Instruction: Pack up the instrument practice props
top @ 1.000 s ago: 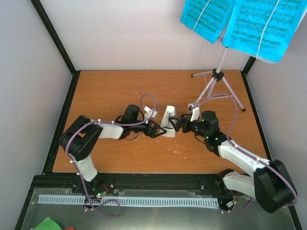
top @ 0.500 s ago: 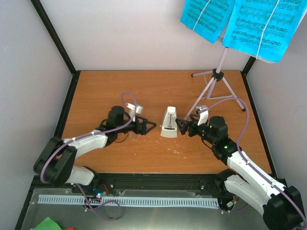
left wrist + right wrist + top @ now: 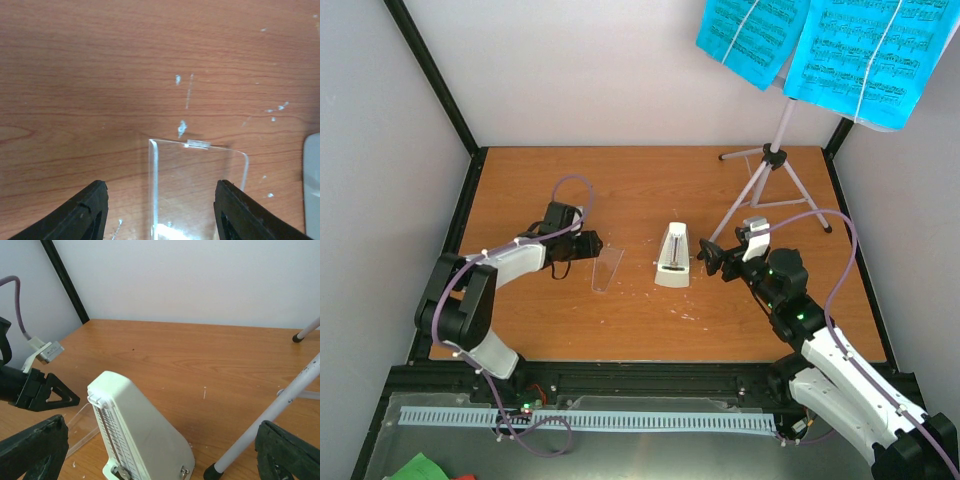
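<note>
clear plastic tapered cover [image 3: 607, 268] lies left of centre, off the white pyramid metronome [image 3: 671, 257]. left gripper [image 3: 592, 247] straddles it, not pinching; right gripper [image 3: 708, 258] gapes empty. lilac tripod stand [image 3: 772, 157] and cyan sheets [image 3: 860, 60], upper right, look unpacked.

2 arms reach inward from the near edge. The left arm [image 3: 505, 262] is folded tight at its shoulder, with the forearm low and running to the right. The left gripper [image 3: 592, 247] points right, its fingers [image 3: 82, 215] parted with a moderate gap. The right arm [image 3: 825, 345] stretches long toward the far left, wrist high. The right gripper [image 3: 710, 258] points left, its fingers [image 3: 32, 447] spread fully wide.
</note>
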### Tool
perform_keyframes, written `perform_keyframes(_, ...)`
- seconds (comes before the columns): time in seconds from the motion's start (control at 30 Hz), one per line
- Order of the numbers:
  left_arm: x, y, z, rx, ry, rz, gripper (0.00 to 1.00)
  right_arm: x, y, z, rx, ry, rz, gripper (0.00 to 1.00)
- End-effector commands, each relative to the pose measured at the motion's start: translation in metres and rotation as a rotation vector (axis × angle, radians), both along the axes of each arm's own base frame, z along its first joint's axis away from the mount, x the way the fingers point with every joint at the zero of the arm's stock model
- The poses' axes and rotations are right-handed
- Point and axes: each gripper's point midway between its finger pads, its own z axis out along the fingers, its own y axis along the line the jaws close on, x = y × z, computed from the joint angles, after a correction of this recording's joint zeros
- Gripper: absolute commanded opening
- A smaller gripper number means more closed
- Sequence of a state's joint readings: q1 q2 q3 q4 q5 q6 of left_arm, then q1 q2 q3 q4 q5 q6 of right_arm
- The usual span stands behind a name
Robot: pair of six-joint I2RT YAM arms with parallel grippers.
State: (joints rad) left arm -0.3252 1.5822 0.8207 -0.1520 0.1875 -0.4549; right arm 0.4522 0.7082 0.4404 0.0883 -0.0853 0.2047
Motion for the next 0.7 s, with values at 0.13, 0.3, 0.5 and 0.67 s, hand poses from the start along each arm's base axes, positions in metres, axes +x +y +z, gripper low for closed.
perform_keyframes(0.13, 0.010, -0.002, -0.008, 0.031, 0.039, -0.023, 0.54, 0.001, -0.005, -0.012, -0.018, -0.009, -0.026, 1.00)
perform_keyframes(0.3, 0.007, -0.007, -0.022, 0.022, 0.090, -0.042, 0.46, 0.002, -0.006, -0.015, -0.018, -0.012, -0.035, 1.00)
perform_keyframes(0.5, 0.009, -0.008, -0.028, 0.027, 0.102, -0.049, 0.38, 0.004, -0.005, -0.024, -0.025, 0.000, -0.034, 1.00)
perform_keyframes(0.67, 0.012, -0.004, -0.032, 0.081, 0.109, -0.041, 0.31, 0.004, -0.006, -0.031, -0.025, 0.001, -0.039, 1.00)
